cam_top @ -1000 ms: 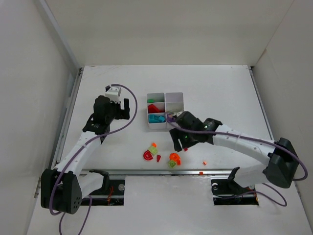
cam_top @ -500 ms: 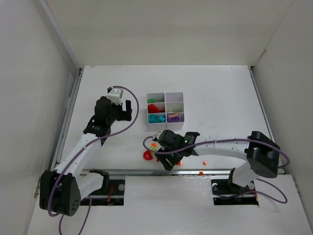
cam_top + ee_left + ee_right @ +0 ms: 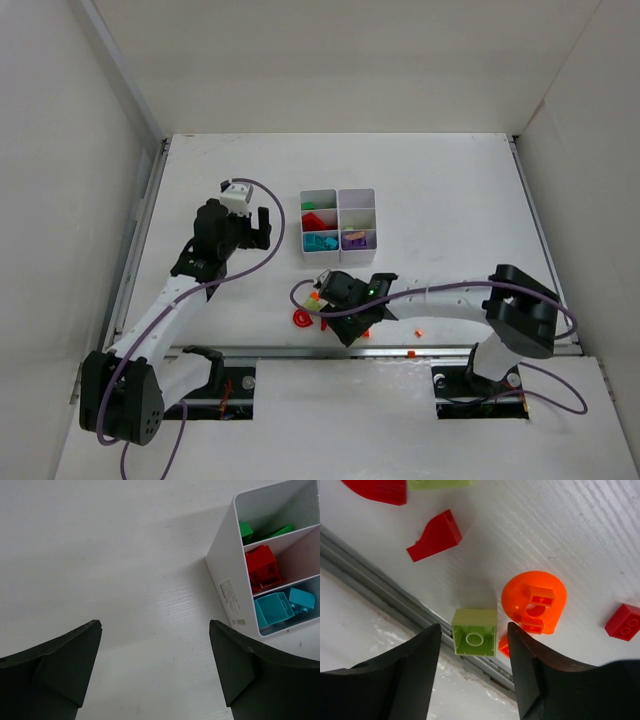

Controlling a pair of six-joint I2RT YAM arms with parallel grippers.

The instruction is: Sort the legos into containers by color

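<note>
The containers stand mid-table, a white organiser holding green, red, teal and purple legos. Loose legos lie near the table's front edge. My right gripper is open and low over them, one finger on each side of a lime green brick, with a small gap at each side. An orange round piece lies just beyond its right finger. From above, the right gripper hides that brick. My left gripper hangs open over bare table, left of the containers.
A metal rail runs along the table edge right beside the lime brick. Red pieces and a red brick lie nearby. From above, a red arch and a small orange bit show.
My right arm has swung from beside the containers down to the loose legos at the front edge, and its jaws have narrowed around the lime brick. A purple piece now shows in the organiser. The left arm has barely moved.
</note>
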